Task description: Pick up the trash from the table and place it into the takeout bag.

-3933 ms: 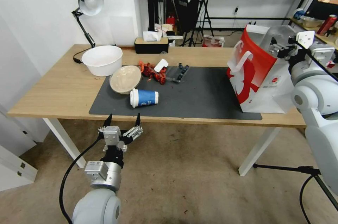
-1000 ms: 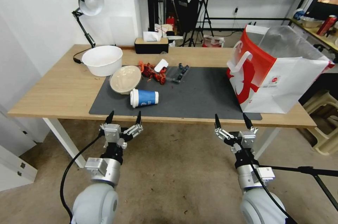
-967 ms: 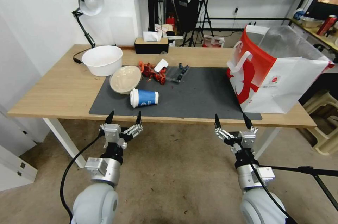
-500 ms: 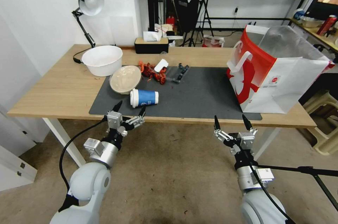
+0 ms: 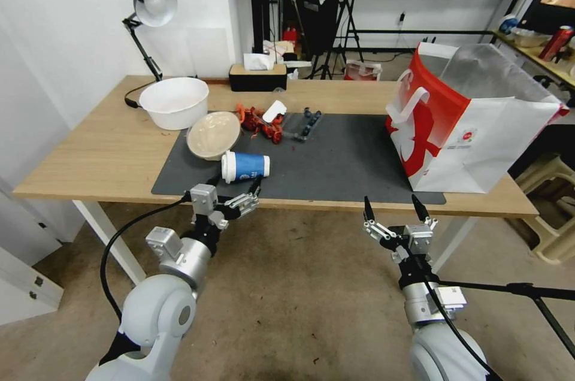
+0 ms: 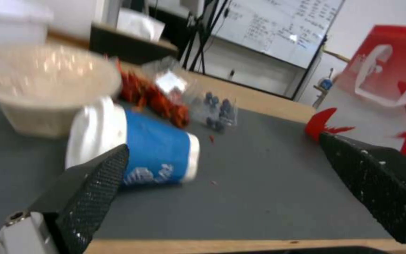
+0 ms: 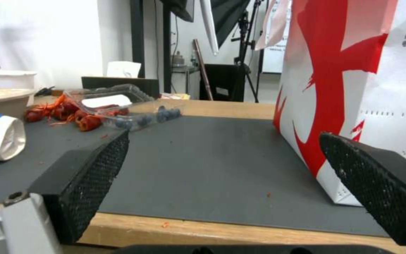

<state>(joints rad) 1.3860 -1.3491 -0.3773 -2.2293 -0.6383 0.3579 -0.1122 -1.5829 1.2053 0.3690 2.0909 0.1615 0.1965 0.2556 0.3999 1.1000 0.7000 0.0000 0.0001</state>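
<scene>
1. A long light-wood table (image 5: 90, 153) stands across the head view, with a dark grey mat (image 5: 335, 159) covering its middle.
2. A blue paper cup (image 5: 245, 166) with a white lid lies on its side on the mat, near the front edge, lid end toward the robot's left.
3. Just behind the cup, a beige bowl (image 5: 213, 134) sits tilted on the mat's left part. A white bowl (image 5: 173, 102) stands on bare wood beyond it.
4. Red food scraps (image 5: 259, 120) and a clear plastic tray of dark berries (image 5: 304, 123) lie on the mat's far side, next to each other.
5. The takeout bag (image 5: 473, 129), white with red side panels and a foil lining, stands upright and open at the mat's right end.
6. The left gripper (image 5: 235, 184) is at the table's front edge, just in front of the blue cup. Its fingers are spread wide and hold nothing; in the left wrist view the cup (image 6: 137, 144) lies ahead of them, not touching.
7. The right gripper (image 5: 392, 208) is at the front edge of the table, fingers wide apart and empty, near the bag's front corner.
8. A desk lamp (image 5: 147, 6) and a tissue box (image 5: 257, 75) stand at the table's far side.
</scene>
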